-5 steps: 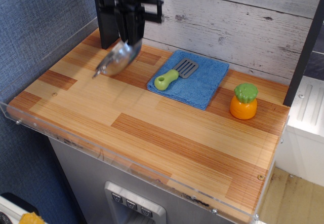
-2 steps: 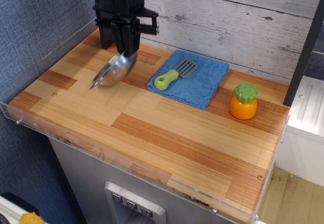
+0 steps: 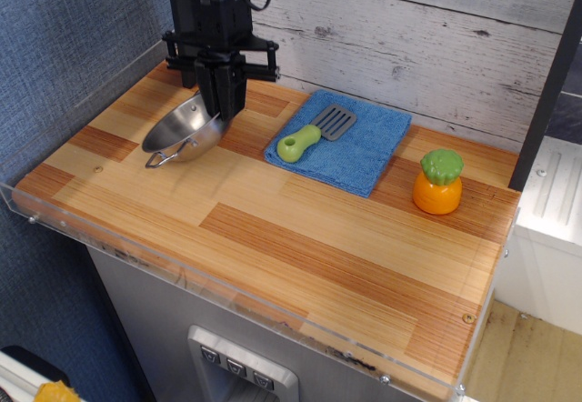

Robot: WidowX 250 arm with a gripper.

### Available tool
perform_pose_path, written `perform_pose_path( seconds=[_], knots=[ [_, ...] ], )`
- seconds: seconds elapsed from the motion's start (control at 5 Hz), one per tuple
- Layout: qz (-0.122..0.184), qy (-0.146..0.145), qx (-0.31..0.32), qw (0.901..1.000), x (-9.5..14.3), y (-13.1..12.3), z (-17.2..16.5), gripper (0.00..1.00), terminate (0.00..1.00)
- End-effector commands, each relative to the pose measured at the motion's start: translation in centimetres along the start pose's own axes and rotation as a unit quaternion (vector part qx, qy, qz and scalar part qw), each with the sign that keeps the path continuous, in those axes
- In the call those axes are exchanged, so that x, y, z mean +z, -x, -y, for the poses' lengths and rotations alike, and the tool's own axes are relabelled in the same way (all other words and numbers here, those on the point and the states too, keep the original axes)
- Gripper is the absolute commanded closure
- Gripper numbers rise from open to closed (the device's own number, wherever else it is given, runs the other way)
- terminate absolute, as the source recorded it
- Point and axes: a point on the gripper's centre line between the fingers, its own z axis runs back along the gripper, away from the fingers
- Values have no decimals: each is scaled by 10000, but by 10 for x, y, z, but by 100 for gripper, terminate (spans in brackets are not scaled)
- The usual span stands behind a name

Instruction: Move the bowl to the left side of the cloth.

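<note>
Bowl (image 3: 182,132): steel, resting on the wooden table left of the cloth, well apart from it; it sat tilted, with its far right rim raised toward the gripper and its near left side low on the wood; one wire loop handle stuck out at its front left.
Gripper (image 3: 221,114): black, pointing straight down at the bowl's right rim; the fingers stood close together at the rim and seemed to pinch it, though the contact itself was too dark to make out for certain.
Arm (image 3: 211,20): black, upright, coming down from the top edge at the back left of the table.
Cloth (image 3: 355,143): blue, lying flat at the back middle of the table, just beside the wall.
Spatula (image 3: 316,135): green handle, grey slotted blade, lying aslant on the cloth's left half, blade toward the wall.
Toy (image 3: 437,182): orange with a green top, standing upright on the wood just right of the cloth.
Table (image 3: 300,238): striped wood planks, clear plastic rim along the left and front edges.
Wall (image 3: 436,47): whitewashed boards behind the table.
</note>
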Motion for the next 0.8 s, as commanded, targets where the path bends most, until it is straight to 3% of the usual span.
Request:
perform_pose_path(
  seconds=[0.0, 0.2, 0.6],
  knots=[
    [-5, 87, 39, 10000, -1, 2, -6, 100, 0],
    [-120, 168, -49, 9998, -5, 1, -4, 0, 0],
    [-269, 271, -9, 9993, -10, 2, -4, 0, 0]
  ],
)
